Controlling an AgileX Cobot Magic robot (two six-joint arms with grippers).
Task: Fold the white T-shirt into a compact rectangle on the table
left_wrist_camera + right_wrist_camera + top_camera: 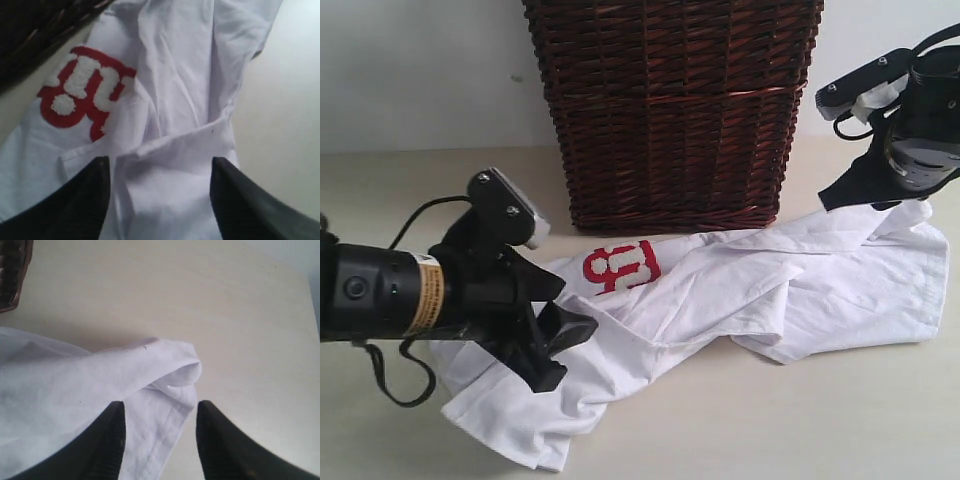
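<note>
White T-shirt (720,290) crumpled on the table (800,420), near side of the wicker basket (670,110). My left gripper (157,200) spread over cloth by the red patch (85,90) (fuzzy letters clear only from the wrist). My right gripper (160,440) spread over the right-end hem.

Left arm (370,290): enters from the left edge, forearm lying nearly level and low. Its casing is black, with a label band near the wrist. Left bracket (505,208): carries the camera and rides on top of that wrist. Left gripper (160,161): aimed to the right and tipped slightly downward. Jaws stand wide apart, both black tips in sight.

Right arm (925,110): comes in from the upper right corner, wrist angled steeply down and leftward. Right bracket (865,88): sits on the wrist's upper side. Right gripper (160,405): jaws parted, tips level with one another, pointing downward.
</note>
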